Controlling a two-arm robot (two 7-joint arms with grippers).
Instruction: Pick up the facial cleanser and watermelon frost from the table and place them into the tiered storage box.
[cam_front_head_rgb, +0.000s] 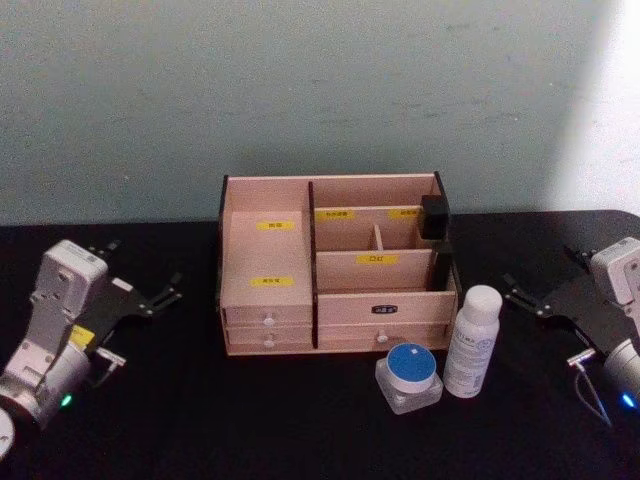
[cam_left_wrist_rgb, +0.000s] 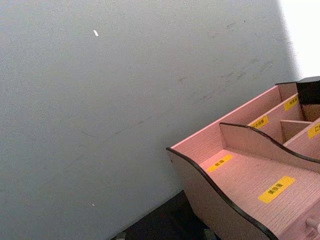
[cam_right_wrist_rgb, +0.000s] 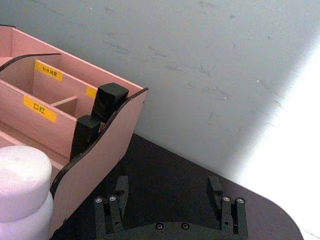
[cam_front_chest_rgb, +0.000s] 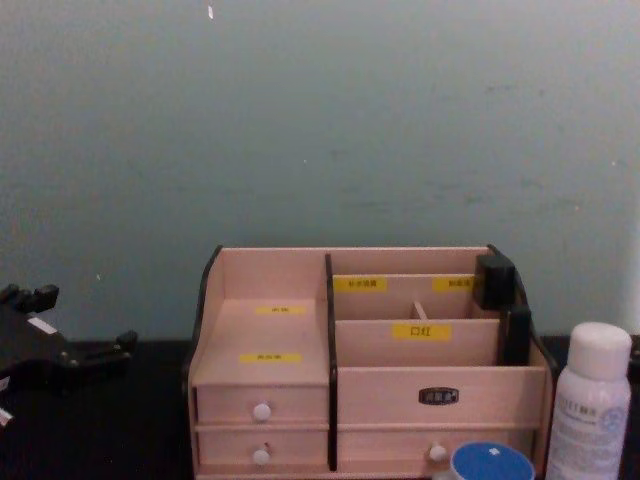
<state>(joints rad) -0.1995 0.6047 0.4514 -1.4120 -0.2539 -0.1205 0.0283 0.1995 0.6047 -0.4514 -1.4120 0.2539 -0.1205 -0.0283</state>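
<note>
Right claw (cam_front_head_rgb: 545, 278) released, fingers spread, low over table (cam_front_head_rgb: 200, 420) right of box (cam_front_head_rgb: 270, 195). Left claw (cam_front_head_rgb: 140, 270) also released, parked left of box. My read: both staged flanking box, right one nearer the goods. Nothing gripped yet.

White bottle (cam_front_head_rgb: 472, 342) upright, just beside box's front right corner. Blue-lidded jar (cam_front_head_rgb: 408, 375) just beside bottle, in front of drawers (cam_front_head_rgb: 268, 330).

Bottle tall with white cap, looks tippy. Jar squat with clear body. Can't tell which is cleanser.

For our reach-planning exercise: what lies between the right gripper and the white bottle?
Bare black table only, seen in the head view; the right gripper, open, stands clear of the white bottle.
</note>
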